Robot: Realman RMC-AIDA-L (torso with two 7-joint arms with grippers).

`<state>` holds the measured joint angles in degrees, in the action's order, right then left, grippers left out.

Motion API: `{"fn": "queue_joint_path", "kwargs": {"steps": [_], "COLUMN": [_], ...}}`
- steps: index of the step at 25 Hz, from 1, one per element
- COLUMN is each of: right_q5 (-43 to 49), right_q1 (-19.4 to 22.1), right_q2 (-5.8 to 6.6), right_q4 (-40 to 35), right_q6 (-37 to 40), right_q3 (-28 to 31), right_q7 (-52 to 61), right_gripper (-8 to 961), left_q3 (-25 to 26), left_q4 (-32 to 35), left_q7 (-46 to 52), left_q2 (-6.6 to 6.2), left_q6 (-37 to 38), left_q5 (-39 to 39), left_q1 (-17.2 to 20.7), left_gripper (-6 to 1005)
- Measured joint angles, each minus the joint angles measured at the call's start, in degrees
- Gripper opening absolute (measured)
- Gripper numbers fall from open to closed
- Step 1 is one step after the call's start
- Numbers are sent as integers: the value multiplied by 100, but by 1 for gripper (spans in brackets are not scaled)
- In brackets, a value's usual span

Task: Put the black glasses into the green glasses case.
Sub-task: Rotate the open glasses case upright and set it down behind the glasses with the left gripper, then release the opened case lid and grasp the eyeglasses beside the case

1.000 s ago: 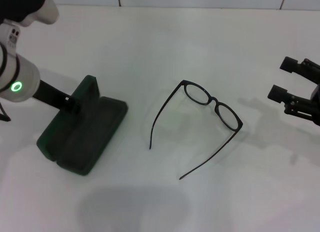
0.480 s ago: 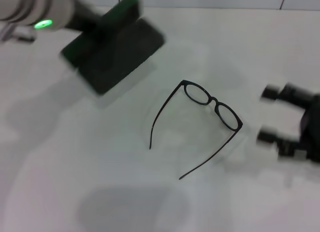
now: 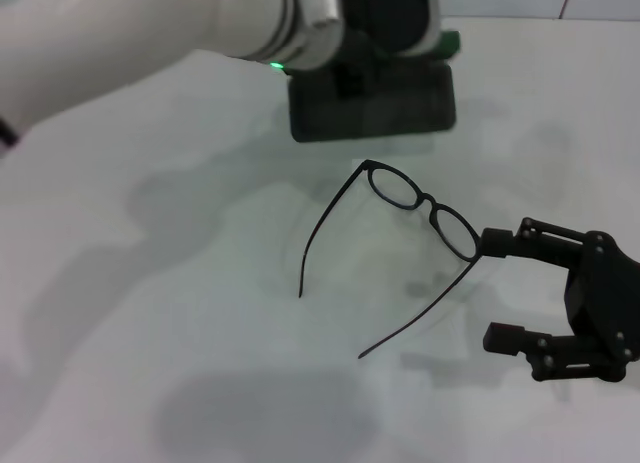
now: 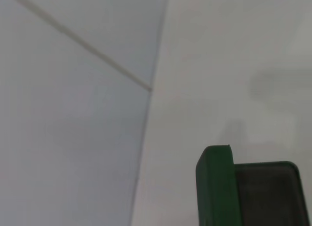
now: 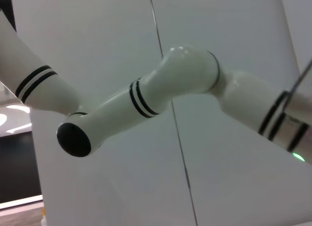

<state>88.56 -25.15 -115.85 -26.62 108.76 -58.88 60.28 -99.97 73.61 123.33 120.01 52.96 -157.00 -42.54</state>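
White tabletop: left gripper [image 3: 385, 58], finger state hidden, has swung the green glasses case [image 3: 372, 98] behind the black glasses [image 3: 400, 243]. Right gripper [image 3: 500, 288], fingers spread, has closed in beside them, likely to pick them up.

The left arm [image 3: 150, 33] crosses the far left of the table, blurred, and covers the left gripper and the upper part of the green glasses case [image 3: 372, 101], so its lid and how it is gripped cannot be told. In the left wrist view the case [image 4: 251, 192] is cut off by the picture's edge. The right gripper [image 3: 500, 288] runs off the right edge in the head view.
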Motion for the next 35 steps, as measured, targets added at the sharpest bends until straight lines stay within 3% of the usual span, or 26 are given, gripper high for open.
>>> {"fn": "queue_joint_path", "kwargs": {"steps": [6,13,27,31,35], "right_q5": [-26,-33,-165,-176,-177], "right_q1": [145,184,187,172,49], "right_q2": [8,11,35,38,49], "right_q4": [61,74,118,137,-11], "right_q6": [3,-39,-99,-567,-1151], "right_q3": [82,87,96,96,91], "right_q7": [2,2,22,423,1018], "right_gripper": [858,857,857,856,850], "left_q3": [-263,-553,-497,-371,-23], "left_q4": [-813,-935,-1038,-626,815], "left_q7": [-293,-251,139,456,1205], "left_q2": [9,17,18,16,6], "left_q6": [-372,-315,-72,125,350], "left_q5": [280,220,279,392,594], "left_q1": [-344,-353,-400,-309,288], "left_gripper": [209,241,306,366,444]}}
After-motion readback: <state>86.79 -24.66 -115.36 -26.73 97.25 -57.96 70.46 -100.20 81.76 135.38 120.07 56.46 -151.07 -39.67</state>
